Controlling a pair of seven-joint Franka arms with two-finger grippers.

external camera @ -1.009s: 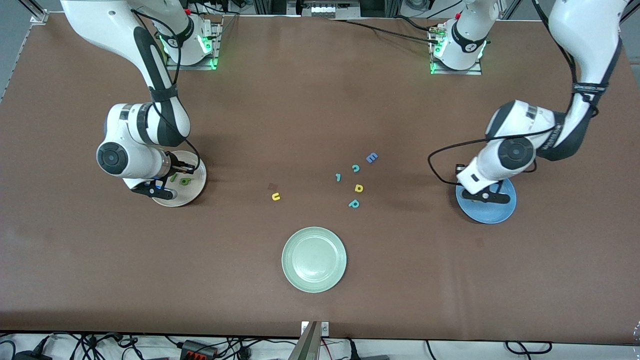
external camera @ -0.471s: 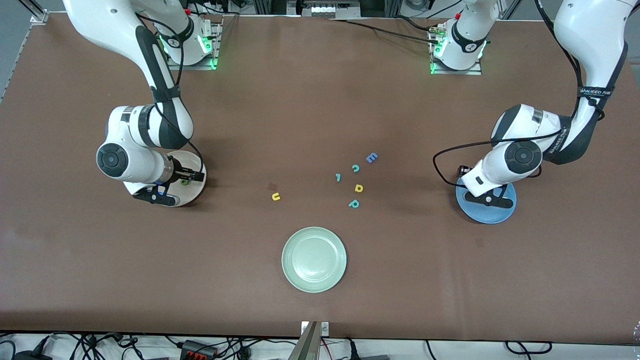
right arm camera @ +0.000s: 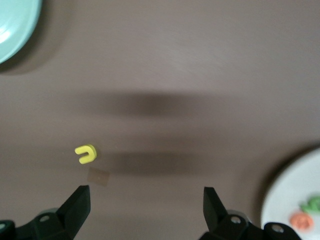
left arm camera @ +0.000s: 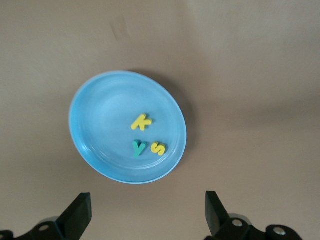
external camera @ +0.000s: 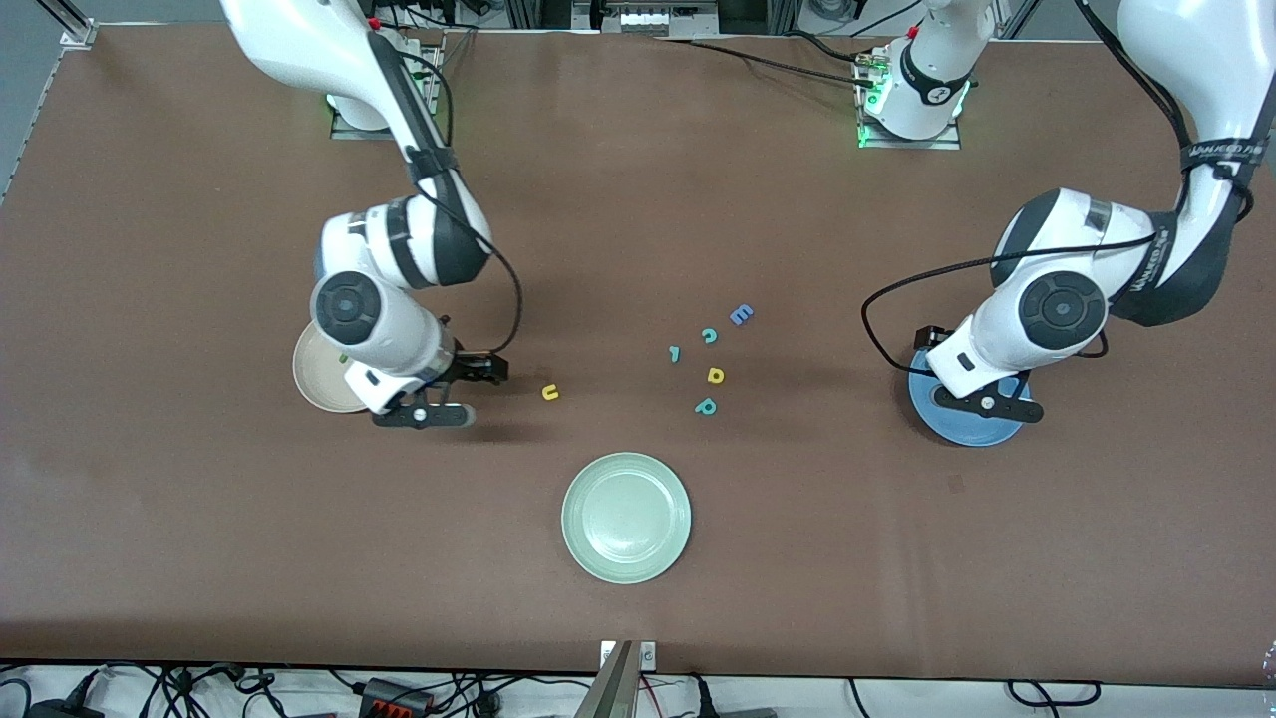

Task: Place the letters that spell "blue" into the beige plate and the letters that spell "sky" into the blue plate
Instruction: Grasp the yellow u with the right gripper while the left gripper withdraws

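Right wrist view: the right gripper (right arm camera: pixel 145 212), fingers spread and empty, is hovering over the worktop (right arm camera: pixel 200 60) beside the beige plate (right arm camera: pixel 292 192), the yellow "u" (right arm camera: pixel 85 153) lying just ahead of one finger. The left gripper (left arm camera: pixel 147 215) (fingers likewise open) is hanging beside the blue plate (left arm camera: pixel 100 105) holding "k" (left arm camera: pixel 141 121), "y" (left arm camera: pixel 138 147), "s" (left arm camera: pixel 158 148).

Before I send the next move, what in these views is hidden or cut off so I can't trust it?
- Front view: round cream-beige plate is partly covered by the right arm; its letters are hidden there.
- Right wrist view: the same plate is cut off by the frame edge; only an orange piece and a green piece show, blurred.
- Front view: round bright blue plate is partly under the left gripper, hiding its letters.
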